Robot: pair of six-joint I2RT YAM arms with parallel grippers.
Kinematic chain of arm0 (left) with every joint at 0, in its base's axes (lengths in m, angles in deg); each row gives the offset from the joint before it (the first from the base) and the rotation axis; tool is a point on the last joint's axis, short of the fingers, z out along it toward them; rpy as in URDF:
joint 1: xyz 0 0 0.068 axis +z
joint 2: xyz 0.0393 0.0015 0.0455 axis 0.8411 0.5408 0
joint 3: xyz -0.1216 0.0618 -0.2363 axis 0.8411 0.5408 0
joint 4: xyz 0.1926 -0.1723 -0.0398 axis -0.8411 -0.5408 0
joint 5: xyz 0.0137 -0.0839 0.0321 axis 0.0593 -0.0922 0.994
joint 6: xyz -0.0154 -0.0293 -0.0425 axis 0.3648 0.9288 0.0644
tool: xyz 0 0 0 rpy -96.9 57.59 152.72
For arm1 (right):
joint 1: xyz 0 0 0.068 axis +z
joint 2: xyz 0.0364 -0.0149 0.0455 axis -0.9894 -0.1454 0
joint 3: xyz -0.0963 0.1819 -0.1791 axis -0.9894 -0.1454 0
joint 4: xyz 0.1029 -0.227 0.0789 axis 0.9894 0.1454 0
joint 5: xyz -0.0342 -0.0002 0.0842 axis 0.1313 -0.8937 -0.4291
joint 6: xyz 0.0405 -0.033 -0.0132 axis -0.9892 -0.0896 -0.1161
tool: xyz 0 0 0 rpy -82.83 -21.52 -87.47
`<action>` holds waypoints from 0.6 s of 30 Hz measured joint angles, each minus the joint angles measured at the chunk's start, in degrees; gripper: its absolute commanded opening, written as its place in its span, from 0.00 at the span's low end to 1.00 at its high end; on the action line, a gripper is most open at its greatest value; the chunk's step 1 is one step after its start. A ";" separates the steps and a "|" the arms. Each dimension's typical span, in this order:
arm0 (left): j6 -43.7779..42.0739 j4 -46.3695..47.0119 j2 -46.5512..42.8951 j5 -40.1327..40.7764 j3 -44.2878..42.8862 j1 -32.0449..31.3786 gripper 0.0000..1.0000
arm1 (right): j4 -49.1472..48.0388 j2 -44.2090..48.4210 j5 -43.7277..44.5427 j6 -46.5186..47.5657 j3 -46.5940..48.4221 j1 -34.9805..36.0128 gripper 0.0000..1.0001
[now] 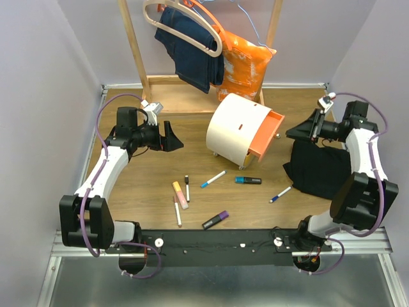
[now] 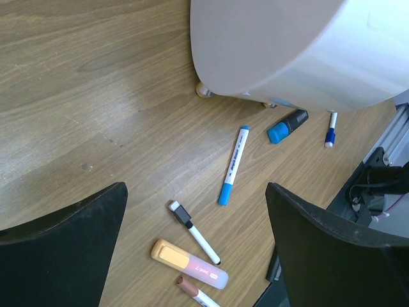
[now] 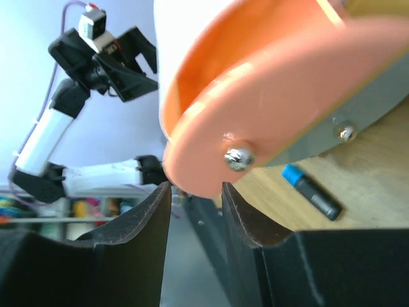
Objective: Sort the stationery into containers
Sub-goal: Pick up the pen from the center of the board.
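Observation:
The cream round-topped cabinet (image 1: pixel 233 125) stands at the table's middle back with one orange drawer (image 1: pixel 265 135) pulled partly out. Several pens lie in front of it: a blue-capped white pen (image 1: pixel 213 179), a blue-capped black marker (image 1: pixel 248 180), a small blue pen (image 1: pixel 280 194), an orange-pink highlighter (image 1: pixel 180 195), a black-capped pen (image 1: pixel 187 188), a slim white pen (image 1: pixel 177 211) and a purple marker (image 1: pixel 216 220). My left gripper (image 1: pixel 172 137) is open and empty, above the pens (image 2: pixel 195 188). My right gripper (image 1: pixel 297 132) is narrowly open just right of the drawer's knob (image 3: pixel 238 158), holding nothing (image 3: pixel 195 198).
A dark folded cloth (image 1: pixel 319 169) lies under my right arm. A wooden rack (image 1: pixel 137 57) at the back holds jeans (image 1: pixel 188 45) and an orange bag (image 1: pixel 246 64). The cabinet's foot (image 2: pixel 203 91) rests on the wood near the blue-capped pen (image 2: pixel 233 165).

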 measured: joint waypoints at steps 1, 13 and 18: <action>-0.24 -0.09 -0.07 0.02 0.00 0.00 0.98 | 2.38 -0.13 0.61 2.89 2.62 0.00 0.46; -15.43 -9.84 -4.33 6.34 0.24 -8.76 0.99 | 25.59 17.07 20.98 45.86 10.38 0.37 0.56; -16.15 -15.06 -3.72 15.26 1.49 -13.57 0.88 | 25.44 21.11 24.02 46.90 9.03 0.50 0.56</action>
